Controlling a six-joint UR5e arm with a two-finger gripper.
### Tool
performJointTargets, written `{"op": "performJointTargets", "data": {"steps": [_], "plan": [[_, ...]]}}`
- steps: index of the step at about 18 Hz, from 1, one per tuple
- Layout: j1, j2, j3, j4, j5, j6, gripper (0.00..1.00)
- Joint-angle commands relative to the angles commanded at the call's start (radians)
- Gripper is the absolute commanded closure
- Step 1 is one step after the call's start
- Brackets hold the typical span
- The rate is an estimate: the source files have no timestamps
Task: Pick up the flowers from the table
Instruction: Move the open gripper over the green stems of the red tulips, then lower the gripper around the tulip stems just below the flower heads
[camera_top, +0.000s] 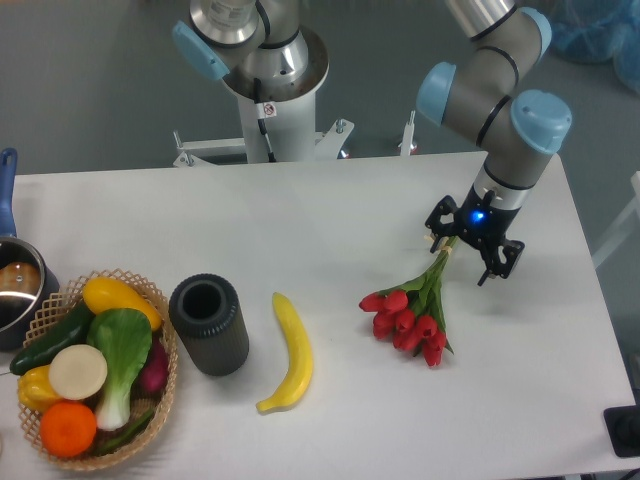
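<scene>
The tool (468, 247) was seen with its two fingers spread apart, by the tied stem end of the flowers (412, 310), nothing being gripped. Whether the fingers touched the stems could not be made out. One bunch lay flat on the tabletop (330, 215), its red heads at 7 o'clock from the tool; the heads overlapped and could not be counted exactly. At 9 o'clock from the flowers, one banana (289, 352) and one dark cylinder (209, 324) were seen.
</scene>
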Motion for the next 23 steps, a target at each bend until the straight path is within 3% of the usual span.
{"op": "performJointTargets", "data": {"steps": [6, 12, 23], "plan": [[-0.006, -0.008, 0.003, -0.086, -0.009, -0.003, 0.00], [-0.006, -0.069, 0.020, -0.086, -0.014, -0.051, 0.00], [-0.018, -0.084, 0.035, -0.104, -0.046, -0.061, 0.00]]}}
